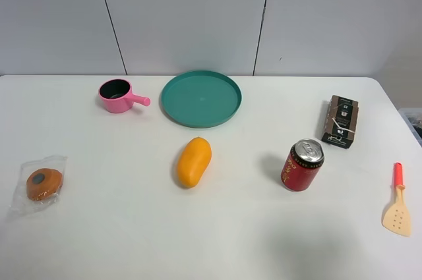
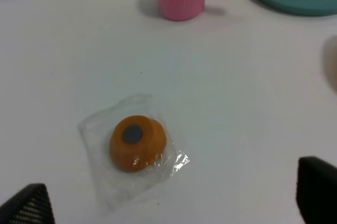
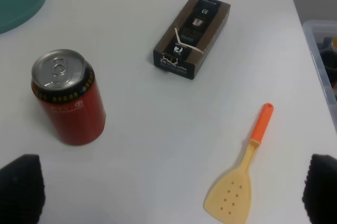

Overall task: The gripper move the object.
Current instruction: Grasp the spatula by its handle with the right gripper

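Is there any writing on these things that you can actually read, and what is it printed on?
Dark box: white print, too small to read.
Red can: faint marks on its side, too blurred to read.
Nothing else shows writing.

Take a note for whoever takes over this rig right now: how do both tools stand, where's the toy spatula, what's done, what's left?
Left tool: open, empty, above the wrapped orange item on the left part of the table.
Right tool: open, empty, above the table's right part.
Spatula: lies flat near the table's right edge, right of the red can, orange handle toward the far side, blade toward the near edge. Nothing touches it.
Done: no grasp made yet.
Left: grasp and move the spatula; the right tool looks the better placed.
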You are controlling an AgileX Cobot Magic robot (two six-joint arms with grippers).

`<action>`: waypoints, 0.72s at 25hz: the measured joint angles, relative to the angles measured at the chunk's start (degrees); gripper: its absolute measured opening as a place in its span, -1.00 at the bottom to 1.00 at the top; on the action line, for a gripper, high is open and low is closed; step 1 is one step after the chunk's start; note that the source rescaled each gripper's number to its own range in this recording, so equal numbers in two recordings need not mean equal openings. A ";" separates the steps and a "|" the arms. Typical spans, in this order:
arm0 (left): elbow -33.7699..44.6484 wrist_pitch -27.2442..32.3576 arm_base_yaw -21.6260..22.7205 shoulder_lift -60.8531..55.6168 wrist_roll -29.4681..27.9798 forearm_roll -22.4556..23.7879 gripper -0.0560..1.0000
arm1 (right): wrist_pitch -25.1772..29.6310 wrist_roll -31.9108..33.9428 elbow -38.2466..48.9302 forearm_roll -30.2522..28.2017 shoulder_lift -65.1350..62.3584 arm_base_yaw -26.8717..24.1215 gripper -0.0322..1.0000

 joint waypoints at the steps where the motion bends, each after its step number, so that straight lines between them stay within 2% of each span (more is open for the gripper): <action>1: 0.00 0.00 0.00 0.00 0.00 0.00 1.00 | 0.00 0.00 0.00 0.00 0.00 0.00 0.99; 18: 0.00 0.00 0.00 0.00 0.00 0.00 1.00 | 0.00 0.15 0.00 0.00 0.00 0.00 0.99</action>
